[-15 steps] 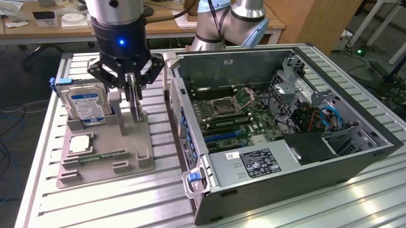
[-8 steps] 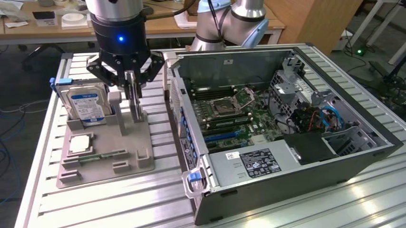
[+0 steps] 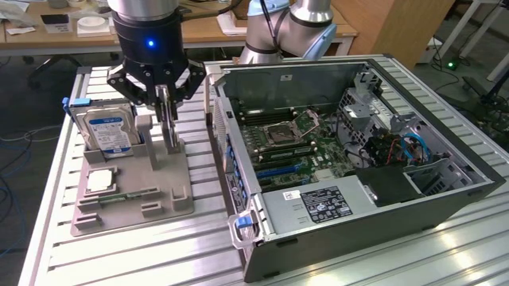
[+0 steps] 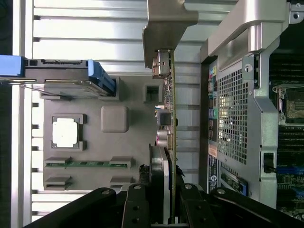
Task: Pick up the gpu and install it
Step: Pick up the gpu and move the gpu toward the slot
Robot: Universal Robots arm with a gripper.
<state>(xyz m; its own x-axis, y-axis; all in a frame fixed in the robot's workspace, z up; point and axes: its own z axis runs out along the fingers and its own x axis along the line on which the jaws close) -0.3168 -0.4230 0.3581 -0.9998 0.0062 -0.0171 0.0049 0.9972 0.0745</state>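
The gpu (image 3: 169, 130) is a thin dark card standing on edge over the grey holder (image 3: 151, 179), to the exterior view's left of the computer case. My gripper (image 3: 164, 110) comes down on it from above, its two black fingers closed on the card's upper edge. In the wrist view the gpu (image 4: 168, 95) is seen edge-on with its metal bracket (image 4: 166, 23) at the far end, and my gripper (image 4: 167, 168) clamps its near end. I cannot tell whether the card's lower edge still rests in the holder (image 4: 135, 142).
On the holder also stand a blue-labelled hard drive (image 3: 107, 134), a square processor chip (image 3: 102, 180) and a narrow green memory stick (image 3: 127, 195). The open computer case (image 3: 238, 143) with its motherboard (image 3: 294, 149) lies to the exterior view's right on the slatted aluminium table (image 3: 143, 250).
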